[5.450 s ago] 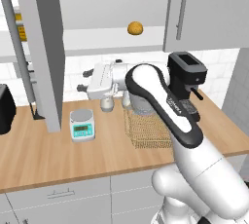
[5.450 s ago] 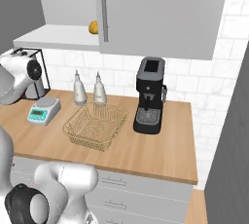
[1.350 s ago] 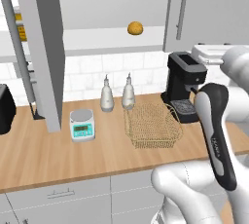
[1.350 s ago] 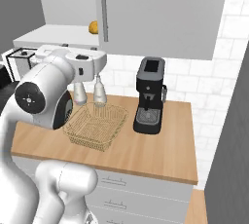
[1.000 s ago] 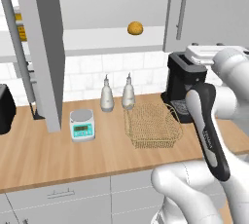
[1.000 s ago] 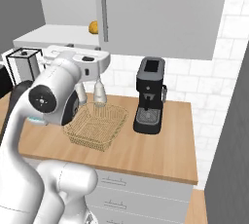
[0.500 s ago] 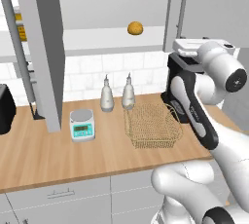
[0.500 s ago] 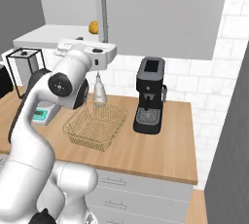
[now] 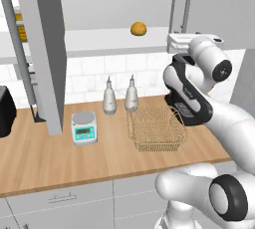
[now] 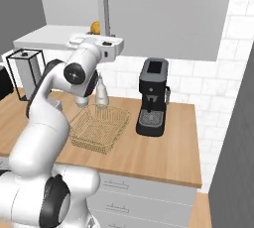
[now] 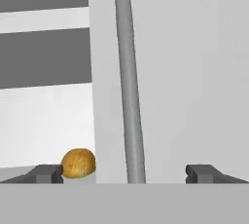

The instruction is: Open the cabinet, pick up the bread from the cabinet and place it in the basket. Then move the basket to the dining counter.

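Note:
The cabinet [image 9: 209, 4] has its left door [image 9: 42, 49] swung wide open and its right door shut, with a vertical bar handle [image 11: 130, 82]. The bread [image 9: 138, 29], a small golden roll, lies on the white inner shelf [image 9: 99, 41]; the bread [image 11: 78, 163] sits low and left in the hand view, next to the left fingertip [image 11: 46, 173]. My gripper [image 11: 125, 174] is open and faces the shut door's handle, at shelf height just right of the bread. The hand [image 9: 191, 40] hangs above the empty tan basket [image 9: 155, 127] on the worktop. The dining counter is out of view.
Two pale bottles [image 9: 109, 97] stand behind the basket [image 10: 96, 130], a kitchen scale [image 9: 83, 127] to its left. A black coffee machine [image 10: 151, 103] stands at the right on the worktop. A dark appliance [image 9: 5, 111] sits at the far left edge.
The arm has swung the hand up and left, from over the coffee machine to the cabinet front beside the bread. The jaws have stayed open.

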Robot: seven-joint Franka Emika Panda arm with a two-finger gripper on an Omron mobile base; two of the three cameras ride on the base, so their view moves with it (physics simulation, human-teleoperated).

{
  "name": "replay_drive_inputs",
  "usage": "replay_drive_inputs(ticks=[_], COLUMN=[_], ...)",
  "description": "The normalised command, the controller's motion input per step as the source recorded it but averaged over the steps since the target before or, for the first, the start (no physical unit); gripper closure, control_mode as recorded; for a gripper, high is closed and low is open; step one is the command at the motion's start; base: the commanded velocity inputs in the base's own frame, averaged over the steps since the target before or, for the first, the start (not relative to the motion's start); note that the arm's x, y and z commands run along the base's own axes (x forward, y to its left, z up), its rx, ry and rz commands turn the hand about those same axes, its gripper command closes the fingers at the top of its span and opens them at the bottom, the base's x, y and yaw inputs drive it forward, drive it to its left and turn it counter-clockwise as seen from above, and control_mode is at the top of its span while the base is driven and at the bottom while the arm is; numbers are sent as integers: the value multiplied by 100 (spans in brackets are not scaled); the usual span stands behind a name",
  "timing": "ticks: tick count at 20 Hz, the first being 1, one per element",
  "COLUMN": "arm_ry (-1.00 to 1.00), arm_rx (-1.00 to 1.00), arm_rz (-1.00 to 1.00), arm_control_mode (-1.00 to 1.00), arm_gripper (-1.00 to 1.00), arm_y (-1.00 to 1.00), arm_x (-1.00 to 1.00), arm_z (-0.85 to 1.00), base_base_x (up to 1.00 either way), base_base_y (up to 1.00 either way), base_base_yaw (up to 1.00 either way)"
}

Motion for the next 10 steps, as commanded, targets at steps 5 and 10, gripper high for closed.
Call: replay_drive_inputs(ticks=[5, 10], arm_ry=[0, 0], arm_rx=[0, 0], arm_rz=[7, 7], arm_control_mode=[-100, -100], arm_gripper=[-100, -100], arm_y=[-19, -20], arm_x=[40, 25], arm_z=[0, 0], base_base_x=[0, 0], base_base_y=[0, 0], base_base_yaw=[0, 0])
